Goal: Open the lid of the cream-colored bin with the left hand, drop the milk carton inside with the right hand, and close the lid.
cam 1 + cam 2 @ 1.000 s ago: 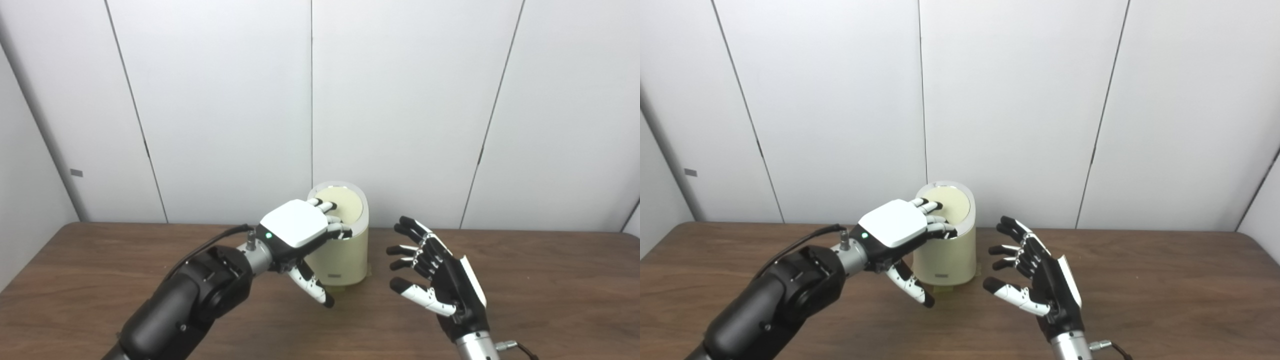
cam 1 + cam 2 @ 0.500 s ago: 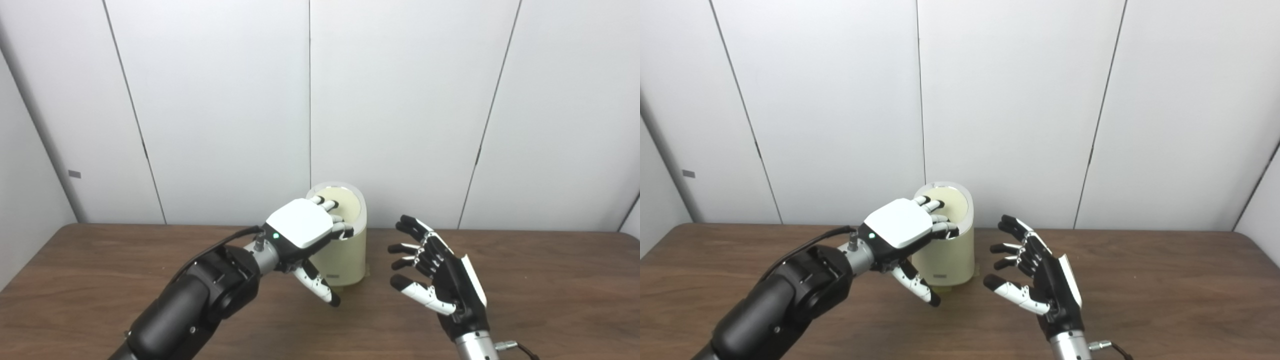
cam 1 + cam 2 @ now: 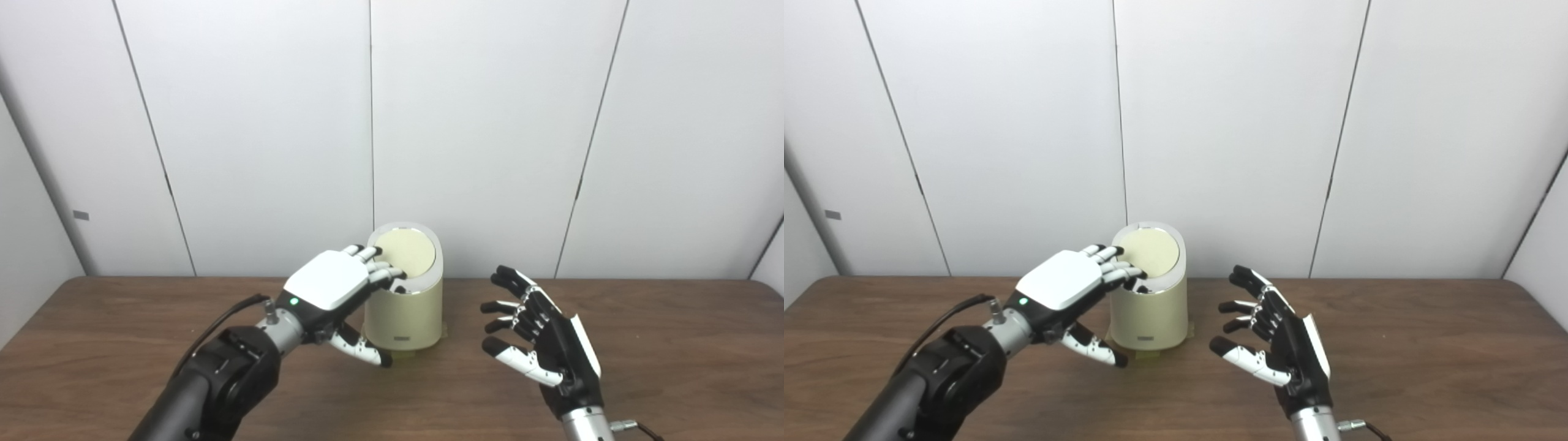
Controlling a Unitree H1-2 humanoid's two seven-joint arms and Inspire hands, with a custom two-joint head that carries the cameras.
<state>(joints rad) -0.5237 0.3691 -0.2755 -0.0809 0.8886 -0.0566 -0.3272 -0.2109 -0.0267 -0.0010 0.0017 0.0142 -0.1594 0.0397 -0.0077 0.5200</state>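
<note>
The cream-colored bin stands upright at the table's middle back, its round lid lying shut inside a pale rim. My left hand is open, palm down, at the bin's left side; its fingertips rest on the lid's left edge and the thumb hangs in front of the bin's base. My right hand hovers open to the right of the bin, fingers spread toward it and holding nothing. No milk carton shows in either view.
The brown wooden table carries the bin with small pieces of yellowish tape around its base. White wall panels stand close behind the bin.
The camera has shifted slightly. My left hand has drawn back to the left, so its fingers now lie only on the lid's left edge. The right hand has stayed put.
</note>
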